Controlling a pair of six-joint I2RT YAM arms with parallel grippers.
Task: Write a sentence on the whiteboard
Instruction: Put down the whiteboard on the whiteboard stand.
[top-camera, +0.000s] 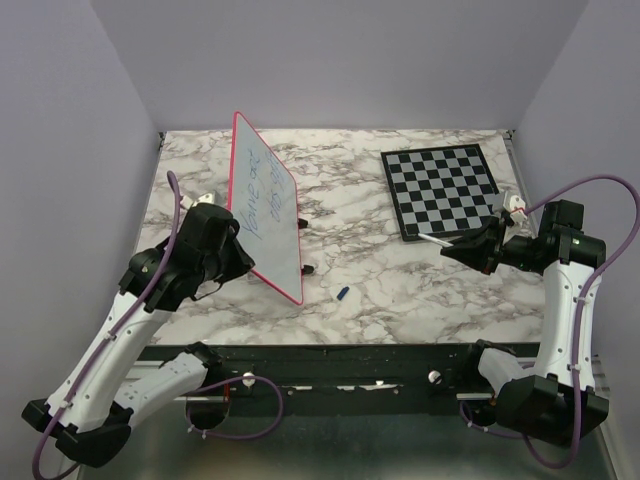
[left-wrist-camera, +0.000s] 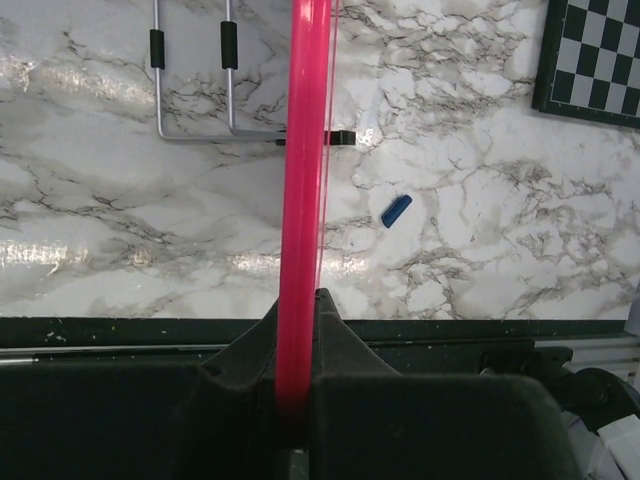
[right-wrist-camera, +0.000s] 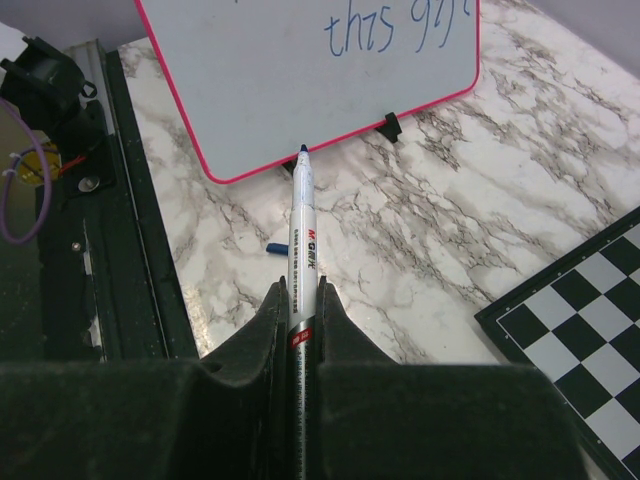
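Nearest the lens on each wrist: the jaws. The left jaws are pinched narrow on the pink rim (left-wrist-camera: 303, 200) of the whiteboard (top-camera: 270, 255). The right jaws are clamped narrow on the marker (right-wrist-camera: 303, 250).

The whiteboard stands on edge at the left of the bench (top-camera: 400, 290), tilted, with its written face towards the right arm (top-camera: 560, 290). The rim runs straight up between the left jaws, gripped at the near part of the upper edge. I can't tell whether the bottom edge rests on the bench or hangs just above it.

The sentence (right-wrist-camera: 395, 25) is on the board in blue, in two lines. From the right wrist I can read "this" and part of a second word.

The chessboard (top-camera: 440, 190) lies flat at the far right, not involved.

The marker is uncapped and sticks out forward of the right jaws. Its tip (right-wrist-camera: 303, 150) points at the board's lower edge but is well apart from it, with no contact.

The blue cap (top-camera: 342, 293) lies loose on the bench between the two arms, near the board's lower corner.

My read is that writing is done or nearly done, and this is a pen-off-board pause. If more strokes are needed, I bring the tip across square to the face while the left holds steady. If not, I set the board down and then deal with the cap, which is small and calls for a careful line-up.
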